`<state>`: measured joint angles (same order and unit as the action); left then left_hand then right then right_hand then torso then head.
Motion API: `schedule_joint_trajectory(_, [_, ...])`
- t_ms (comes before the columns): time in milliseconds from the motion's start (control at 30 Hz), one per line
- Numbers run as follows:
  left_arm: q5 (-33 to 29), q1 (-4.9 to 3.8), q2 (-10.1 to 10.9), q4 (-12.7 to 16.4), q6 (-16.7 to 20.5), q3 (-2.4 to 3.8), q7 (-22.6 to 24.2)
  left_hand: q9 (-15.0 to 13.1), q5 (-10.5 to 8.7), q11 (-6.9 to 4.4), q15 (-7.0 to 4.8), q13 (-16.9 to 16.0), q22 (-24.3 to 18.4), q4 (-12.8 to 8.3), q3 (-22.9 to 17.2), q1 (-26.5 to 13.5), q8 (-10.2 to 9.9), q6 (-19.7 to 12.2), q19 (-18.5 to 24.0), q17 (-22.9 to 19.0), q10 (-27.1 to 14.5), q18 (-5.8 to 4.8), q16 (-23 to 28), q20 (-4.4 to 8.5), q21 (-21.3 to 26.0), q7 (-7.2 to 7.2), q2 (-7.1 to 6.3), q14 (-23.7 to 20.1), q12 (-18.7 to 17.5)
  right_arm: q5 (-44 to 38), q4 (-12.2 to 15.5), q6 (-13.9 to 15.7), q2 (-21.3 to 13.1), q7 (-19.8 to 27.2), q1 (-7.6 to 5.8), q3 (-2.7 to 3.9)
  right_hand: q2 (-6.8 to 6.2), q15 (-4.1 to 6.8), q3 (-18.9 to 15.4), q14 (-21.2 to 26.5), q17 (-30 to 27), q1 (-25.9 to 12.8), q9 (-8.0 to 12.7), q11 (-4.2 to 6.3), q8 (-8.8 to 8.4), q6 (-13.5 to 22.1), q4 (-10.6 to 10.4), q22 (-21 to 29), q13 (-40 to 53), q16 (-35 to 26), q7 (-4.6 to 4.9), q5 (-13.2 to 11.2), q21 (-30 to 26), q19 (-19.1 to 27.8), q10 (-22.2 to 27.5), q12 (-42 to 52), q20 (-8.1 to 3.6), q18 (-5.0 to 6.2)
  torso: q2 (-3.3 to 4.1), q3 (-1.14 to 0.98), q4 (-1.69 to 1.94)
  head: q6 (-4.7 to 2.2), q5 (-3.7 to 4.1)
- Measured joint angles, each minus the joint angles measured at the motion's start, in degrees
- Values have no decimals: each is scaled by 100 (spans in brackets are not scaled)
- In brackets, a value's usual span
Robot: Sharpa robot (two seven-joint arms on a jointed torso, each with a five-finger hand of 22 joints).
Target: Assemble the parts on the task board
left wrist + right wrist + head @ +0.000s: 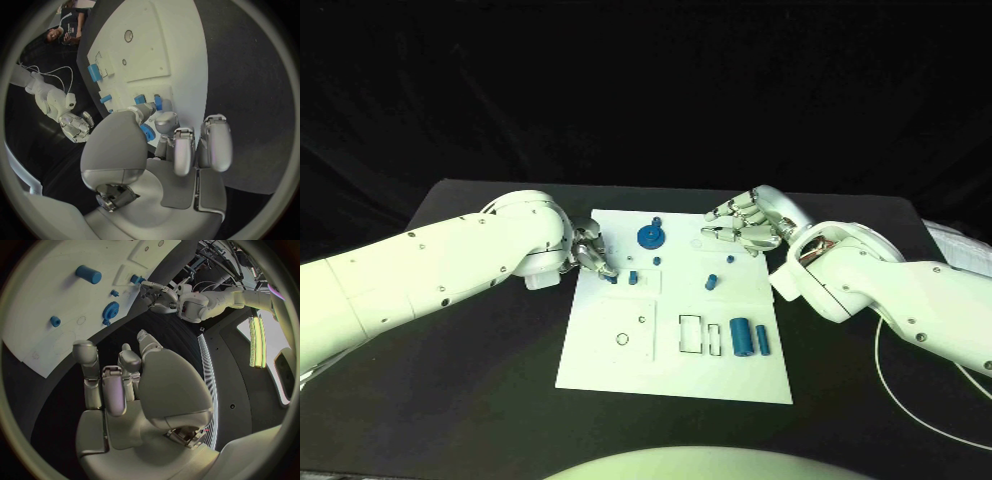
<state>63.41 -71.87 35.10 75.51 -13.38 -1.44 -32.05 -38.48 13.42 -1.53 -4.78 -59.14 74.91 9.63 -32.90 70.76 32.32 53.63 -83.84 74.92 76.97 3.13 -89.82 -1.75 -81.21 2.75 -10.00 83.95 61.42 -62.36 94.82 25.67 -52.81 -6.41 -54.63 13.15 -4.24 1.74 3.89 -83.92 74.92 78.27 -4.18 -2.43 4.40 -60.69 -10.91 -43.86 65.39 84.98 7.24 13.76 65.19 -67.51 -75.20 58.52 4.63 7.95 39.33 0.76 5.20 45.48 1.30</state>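
The white task board (610,360) lies mid-table. A blue gear (651,236) stands near its far edge, small blue parts (633,277) sit in its middle band, and two blue cylinders (762,338) lie at its near right. My left hand (589,250) is at the board's left edge, with its fingertips (166,119) right beside two small blue parts (158,102). A blue piece (147,132) shows between thumb and fingers; whether anything is held I cannot tell. My right hand (740,225) hovers at the far right corner with nothing in it, fingers (112,385) loosely bent.
Black table (473,400) surrounds the board. A white cable (884,350) loops on the table to the right of the board. The board also carries outlined recesses (691,335) and small holes (622,340) near its front half.
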Motion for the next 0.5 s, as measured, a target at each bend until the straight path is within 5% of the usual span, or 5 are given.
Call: schedule_joint_trajectory(500, [23, 6, -20, -3, -73, -3, -14, 6, 0, -21, 0, 0, 0, 0, 0, 0, 12, 22, 0, -1, 21, 0, 0, 0, 0, -20, 0, 0, 0, 1, 1, -6, -2, 1, 5, 0, 0, 0, 0, 0, -1, 0, 0, 0, 0, 0, 0, 0, 0, 0, 0, 0, 0, 0, 0, 0, 0, 0, 0, 0, -1, 14, 5])
